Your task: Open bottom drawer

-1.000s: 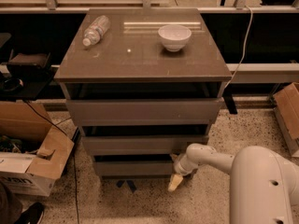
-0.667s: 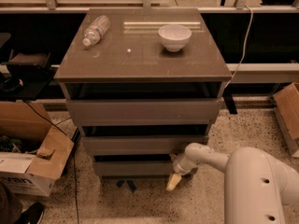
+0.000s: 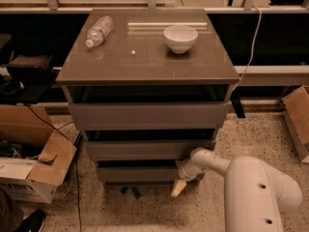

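Nearest, at lower right, the bulky white arm (image 3: 256, 192), reaching left and low. At its end the gripper (image 3: 177, 187), cream-tipped, down at the right end of the bottom drawer (image 3: 140, 174), by the lower right corner of the flat front panel; whether touching it or just beside it, hard to say in that shadow. It stands wide open, and has hold of nothing. Against a second ago, has crept only slightly left and down around that corner, with the arm's big link swung a little leftward behind it. Bottom drawer itself unmoved in that time: front panel set back beneath the middle drawer (image 3: 145, 150), a dark slot along its top edge. Meaning, by judgement, the pull proper not yet begun, only a search for purchase on a handleless edge. Next move likely a hook on the panel's side or underside, then a straight draw outward, with a slip off the smooth front as the risk. Further up, the top drawer (image 3: 145, 115), widest of the three fronts. On the cabinet top (image 3: 145, 64), a white bowl (image 3: 180, 36) to the right and a plastic water bottle (image 3: 99, 30) lying on its side at the left rear. Off left on the floor, an open cardboard box (image 3: 34, 173).
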{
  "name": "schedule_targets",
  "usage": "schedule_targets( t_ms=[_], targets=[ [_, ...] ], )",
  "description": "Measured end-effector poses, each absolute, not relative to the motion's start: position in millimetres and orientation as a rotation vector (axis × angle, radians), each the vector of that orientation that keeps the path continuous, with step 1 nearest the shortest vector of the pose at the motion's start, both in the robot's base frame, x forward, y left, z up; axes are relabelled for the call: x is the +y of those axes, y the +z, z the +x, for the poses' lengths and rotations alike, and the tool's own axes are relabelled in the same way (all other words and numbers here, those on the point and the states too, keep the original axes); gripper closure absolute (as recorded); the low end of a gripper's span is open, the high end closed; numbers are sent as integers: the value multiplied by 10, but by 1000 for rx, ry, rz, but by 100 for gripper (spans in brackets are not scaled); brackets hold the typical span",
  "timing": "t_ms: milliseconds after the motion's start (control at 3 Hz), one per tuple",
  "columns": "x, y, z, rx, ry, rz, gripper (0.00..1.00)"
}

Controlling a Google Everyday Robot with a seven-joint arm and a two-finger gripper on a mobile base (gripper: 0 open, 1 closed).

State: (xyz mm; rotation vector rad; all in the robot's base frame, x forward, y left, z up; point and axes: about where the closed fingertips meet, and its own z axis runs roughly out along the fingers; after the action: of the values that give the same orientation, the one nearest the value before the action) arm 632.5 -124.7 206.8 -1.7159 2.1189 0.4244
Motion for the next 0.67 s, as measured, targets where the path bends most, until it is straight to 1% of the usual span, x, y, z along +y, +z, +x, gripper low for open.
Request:
schedule_targets(
  t_ms=[667],
  targets=[
    [-1231,1938,6340,2116,428,-1657,0]
  ],
)
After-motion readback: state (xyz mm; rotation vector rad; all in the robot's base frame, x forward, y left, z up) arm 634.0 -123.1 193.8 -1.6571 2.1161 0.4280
